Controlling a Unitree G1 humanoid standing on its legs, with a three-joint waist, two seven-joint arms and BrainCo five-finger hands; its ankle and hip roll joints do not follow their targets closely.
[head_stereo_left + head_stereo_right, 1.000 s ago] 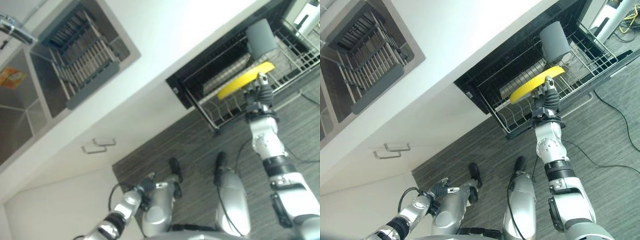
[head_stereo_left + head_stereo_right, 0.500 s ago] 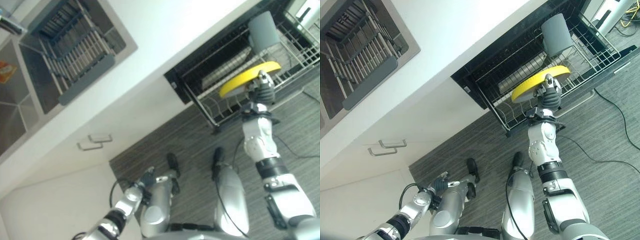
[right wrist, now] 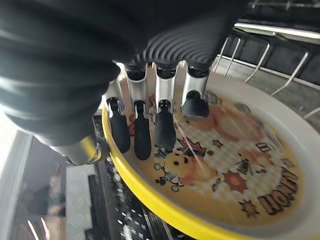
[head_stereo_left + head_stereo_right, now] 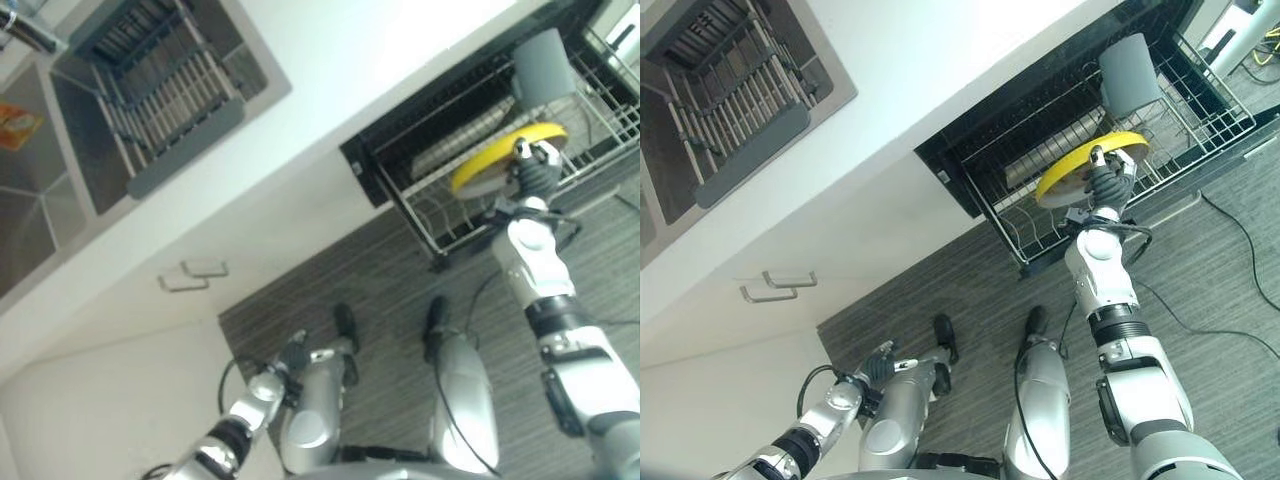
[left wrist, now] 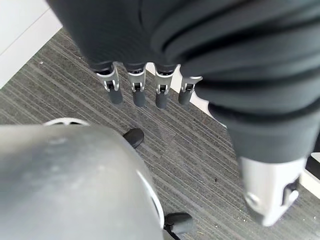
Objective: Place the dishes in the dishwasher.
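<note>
My right hand (image 4: pixel 1108 185) pinches the yellow plate (image 4: pixel 1080 166) over the dishwasher rack (image 4: pixel 1040 215), not yet slotted. Left hand (image 4: pixel 878 365) hangs relaxed.

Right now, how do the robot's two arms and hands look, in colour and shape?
Both arms are silver-grey with rounded shells and dark bands at the joints. The right hand has a row of silver fingers with dark tips under a dark ribbed cover. The left hand looks the same: dark ribbed cover, silver fingers with dark tips, and a silver thumb set apart from them.
</note>
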